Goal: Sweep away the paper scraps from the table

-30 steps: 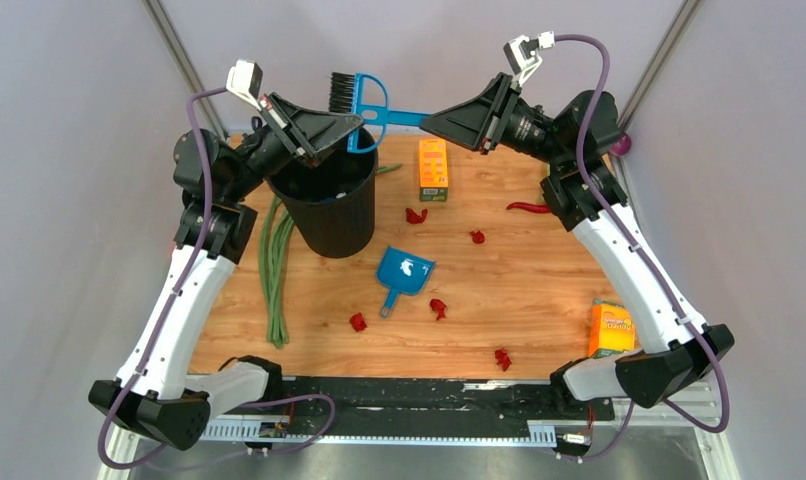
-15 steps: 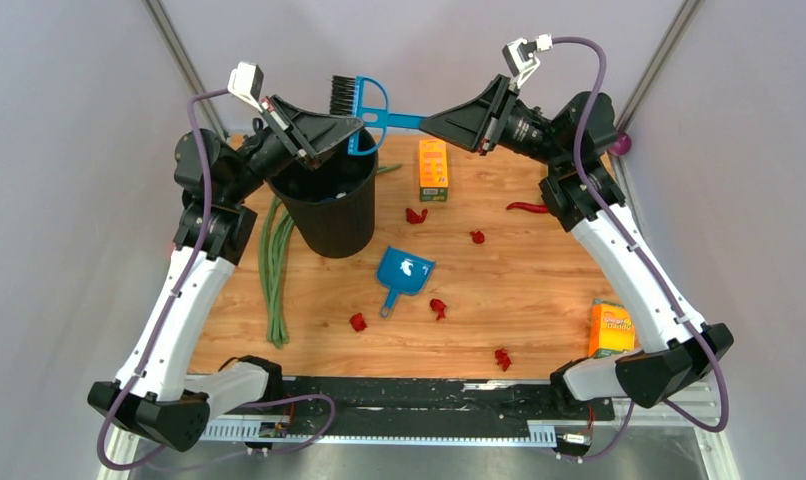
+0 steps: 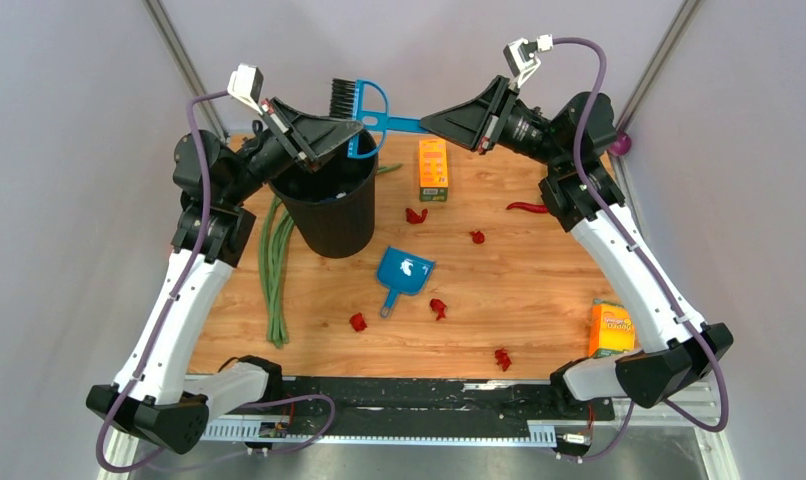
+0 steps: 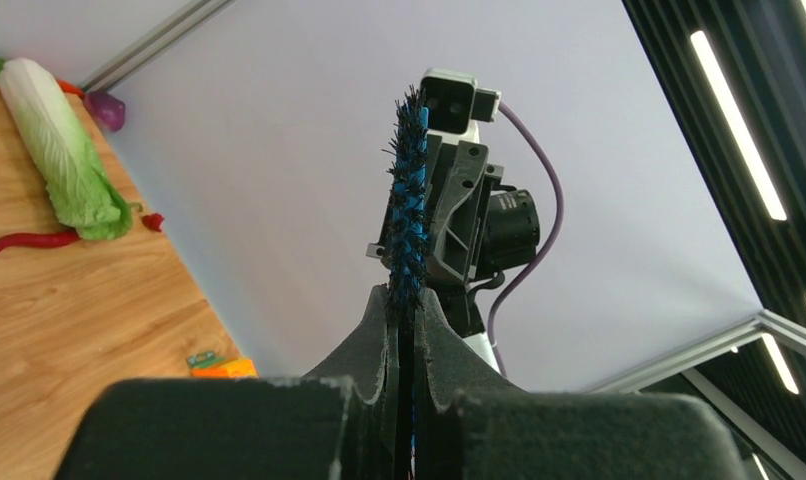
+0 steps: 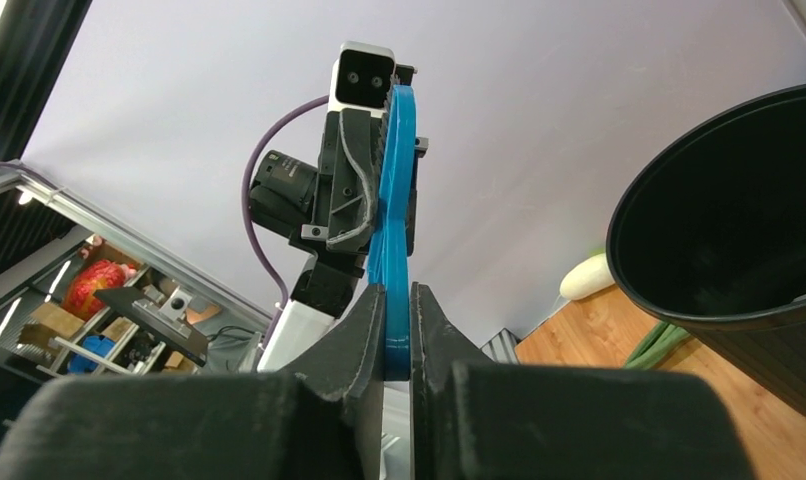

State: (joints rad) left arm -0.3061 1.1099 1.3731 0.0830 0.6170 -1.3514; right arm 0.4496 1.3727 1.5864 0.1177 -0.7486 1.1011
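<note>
The left hand [image 3: 355, 127] was shut tight on the bristle end of the blue brush [image 3: 362, 103]. The right hand [image 3: 428, 121] was pinching its thin handle from the other side. Right under the left hand stood the black bin [image 3: 329, 210]. The paper scraps [image 3: 416, 215] lay well below both hands, spread on the tabletop [image 3: 519, 285] around the blue dustpan [image 3: 405, 272].

Bright even light; blurred wrist-view foregrounds

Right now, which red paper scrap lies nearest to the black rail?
The paper scrap just beyond the black rail, left of the yellow box; the other four lie farther up the table.
</note>
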